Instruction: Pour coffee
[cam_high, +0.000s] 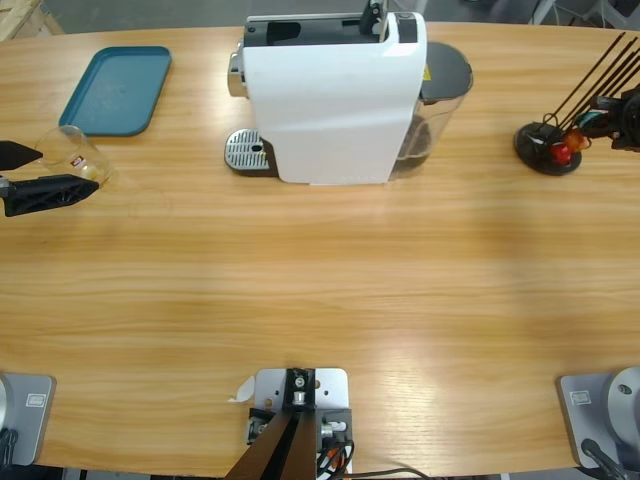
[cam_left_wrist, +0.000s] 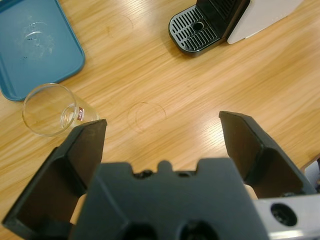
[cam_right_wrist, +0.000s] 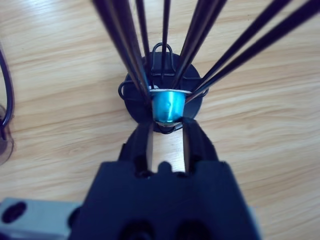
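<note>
The long wooden table (cam_high: 320, 290) carries the white coffee machine (cam_high: 335, 95) at its far middle, drip grate (cam_high: 248, 152) facing the left end, presumably where a glass would stand to be filled. A blue tray (cam_high: 115, 90) lies toward the far left corner. At the right end stands a black wire capsule rack (cam_high: 548, 147), rods fanning upward. The right gripper (cam_right_wrist: 167, 131) has its jaws drawn narrow at the blue capsule (cam_right_wrist: 167, 106) between the rack's rods, apparently to pull it out for the machine; I can't tell whether they actually grip it. The left gripper (cam_left_wrist: 162, 142) hangs spread wide with nothing between its jaws. Just beside one jaw stands the clear glass tumbler (cam_left_wrist: 52, 109), near the tray; any coffee in it is too faint to make out
</note>
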